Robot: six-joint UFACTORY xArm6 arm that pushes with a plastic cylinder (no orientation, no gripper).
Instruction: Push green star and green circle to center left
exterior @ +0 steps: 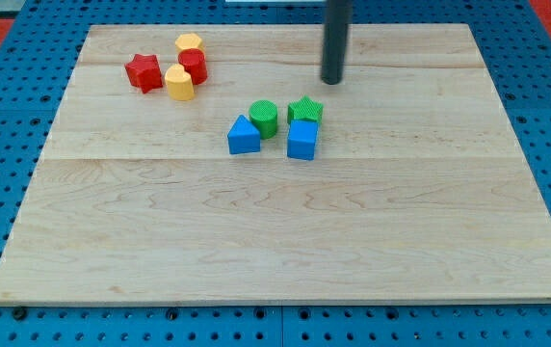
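Eight blocks sit on the wooden board [160,241]. Near its centre, slightly toward 12 o'clock, the ribbed green circle [263,118] and the green star [305,109] lie near each other. A blue triangle [244,136] touches the circle at its 7 o'clock, and a blue cube [301,140] touches the star at its 6 o'clock. A red star [144,72], red cylinder [195,66], yellow hexagon [190,43] and yellow block [179,83] cluster toward 10 o'clock. My tip [331,82], a bare rod holding nothing, stands just beside the green star at its 1 o'clock, apart from it.

green star [305,109]: ridged, flat on board, far of centre, slightly right | green circle [264,118]: ridged cylinder, upright, just left of star, gap seen between them
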